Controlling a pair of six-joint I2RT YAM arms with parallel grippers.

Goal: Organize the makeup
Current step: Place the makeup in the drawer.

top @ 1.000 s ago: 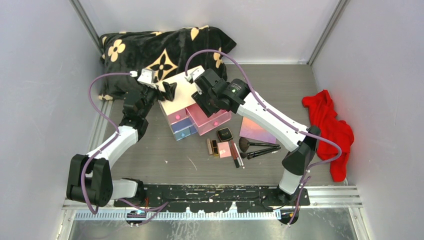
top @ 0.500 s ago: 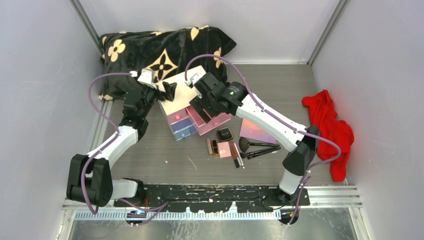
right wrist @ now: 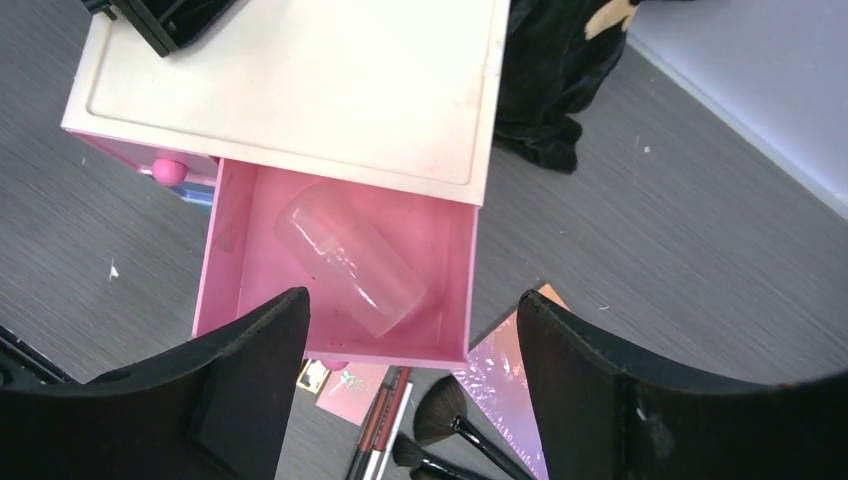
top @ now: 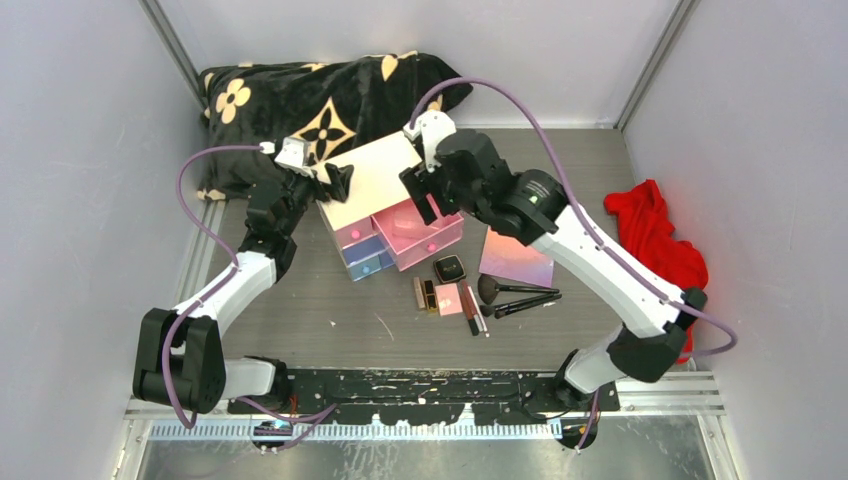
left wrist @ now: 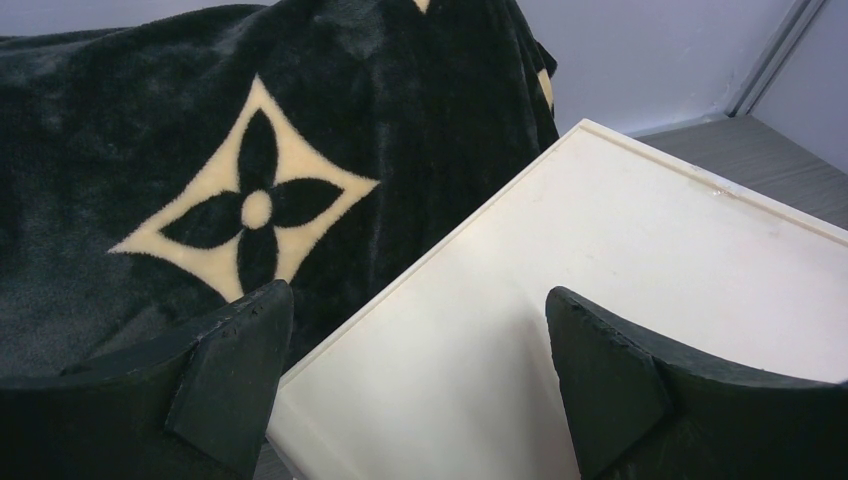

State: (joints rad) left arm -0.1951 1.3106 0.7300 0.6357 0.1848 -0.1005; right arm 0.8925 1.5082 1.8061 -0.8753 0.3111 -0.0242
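A small clear jar [right wrist: 350, 260] lies on its side in the open pink drawer [right wrist: 335, 347] of the white chest [top: 368, 180]. My right gripper [right wrist: 410, 310] is open and empty, held above the drawer; it also shows in the top view [top: 428, 200]. My left gripper [left wrist: 415, 300] is open over the chest's far left corner. In front of the chest lie the iridescent pink palette [top: 515, 262], three black-handled brushes [top: 520, 290], a black compact [top: 449, 268], a pink compact [top: 449, 299] and slim tubes [top: 476, 310].
A black blanket with cream flowers [top: 310, 95] is bunched behind the chest. A red cloth [top: 660, 255] lies at the right wall. The chest's purple and blue drawers [top: 362, 258] are shut. Grey walls enclose the table on three sides.
My right gripper has risen from the pink drawer. The left arm has not moved.
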